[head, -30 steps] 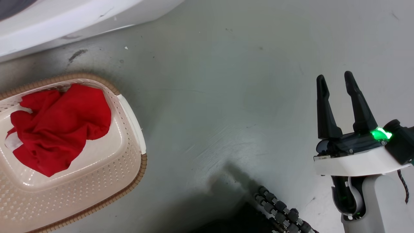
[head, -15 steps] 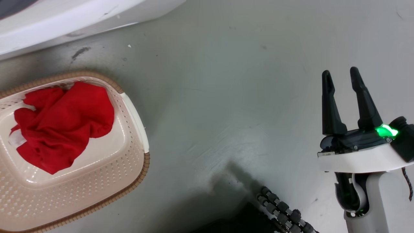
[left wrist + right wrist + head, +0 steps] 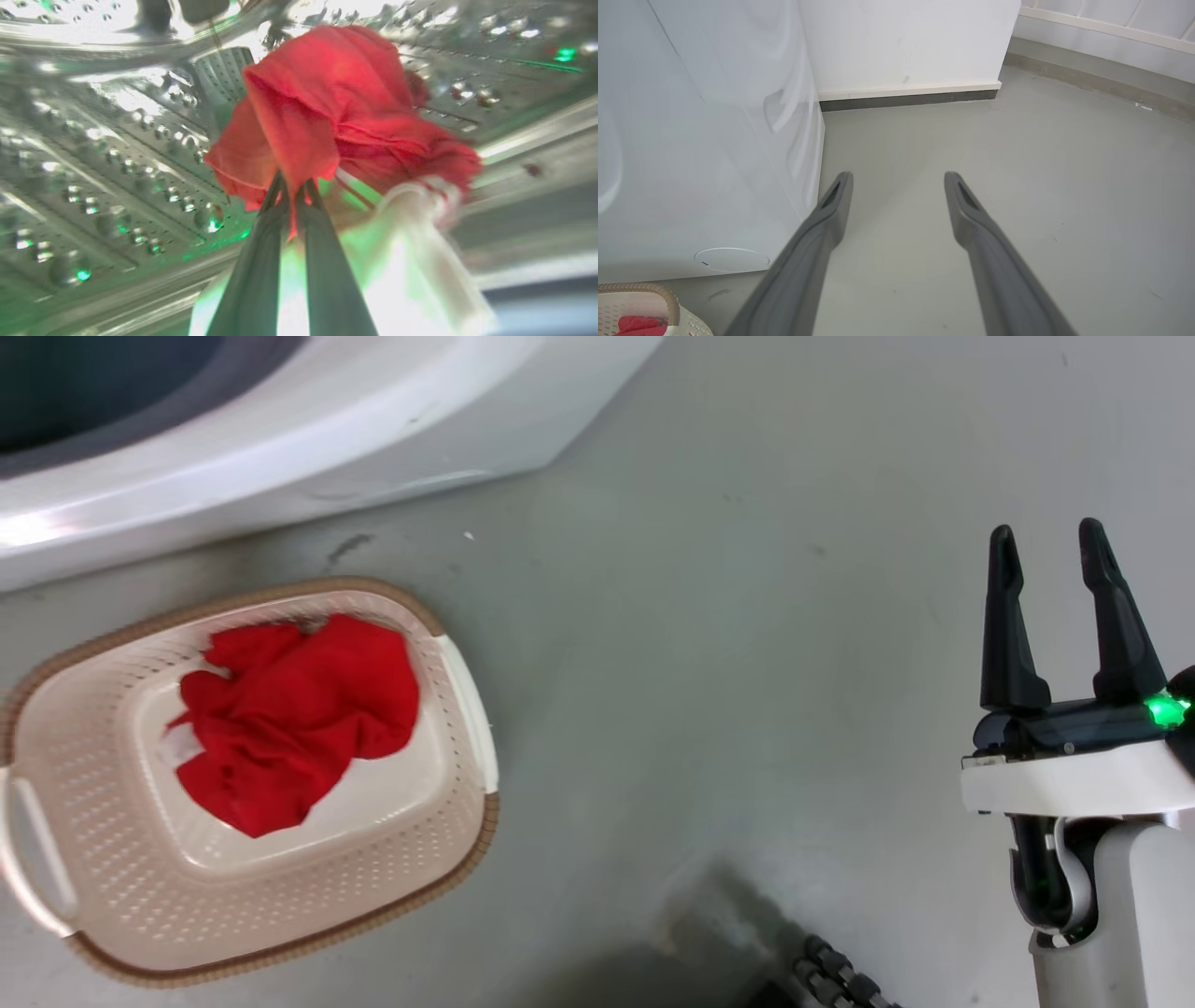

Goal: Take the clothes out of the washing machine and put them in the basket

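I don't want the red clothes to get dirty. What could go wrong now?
1. The left pincer pinches only a fold of the red garment inside the drum, so it might slip free.
2. Its white part trails loose and might snag coming out.
3. The basket sits down on the floor, so a drop could miss it.

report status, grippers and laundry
Left gripper shut on red garment inside drum. Right gripper open, empty, over floor. Another red piece in basket. Nothing seen blocking.
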